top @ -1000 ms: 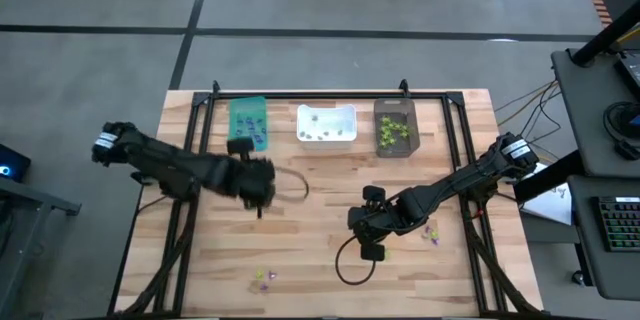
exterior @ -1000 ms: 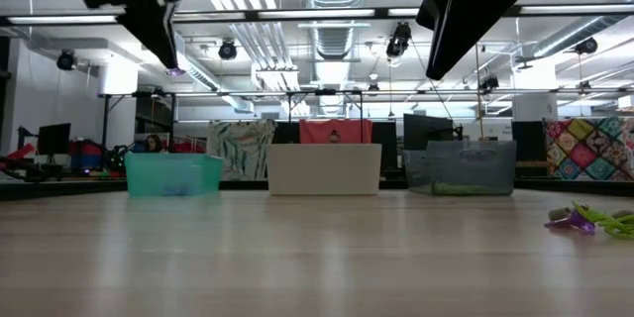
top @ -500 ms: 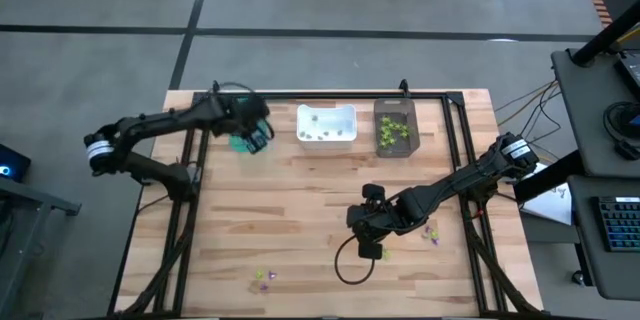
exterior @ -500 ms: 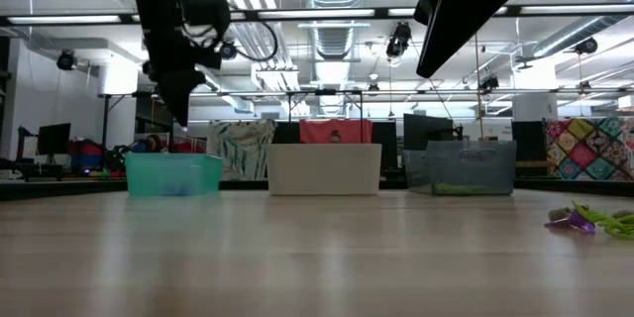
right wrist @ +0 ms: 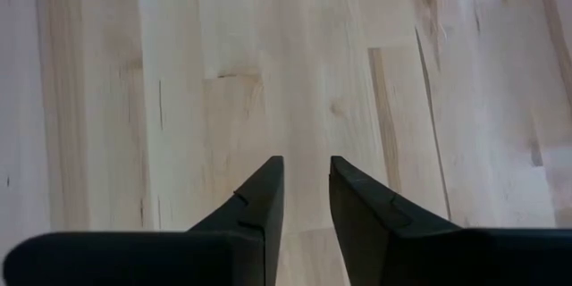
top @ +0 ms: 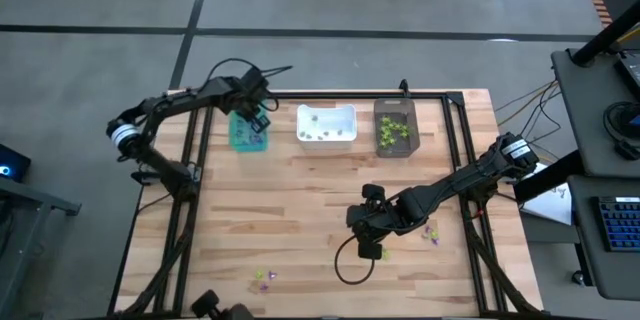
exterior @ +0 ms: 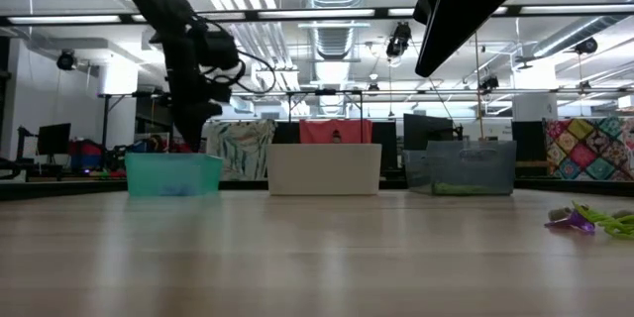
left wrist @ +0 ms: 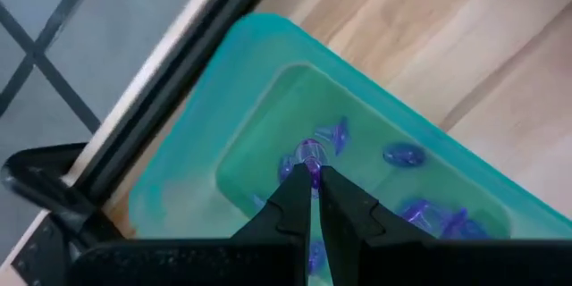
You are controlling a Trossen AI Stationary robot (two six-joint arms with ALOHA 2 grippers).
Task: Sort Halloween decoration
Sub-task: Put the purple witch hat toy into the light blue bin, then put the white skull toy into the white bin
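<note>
The left gripper (left wrist: 312, 177) hovers over the teal bin (top: 247, 123) at the far left of the tabletop (top: 300, 210), its fingers closed on a purple trinket (left wrist: 310, 154). More purple trinkets (left wrist: 404, 155) lie inside that bin. The right gripper (right wrist: 306, 172) hangs over bare wood, fingers slightly apart, holding nothing

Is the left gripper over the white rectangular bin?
No, the left gripper hangs over the teal rectangular bin, pinching a purple trinket.
</note>
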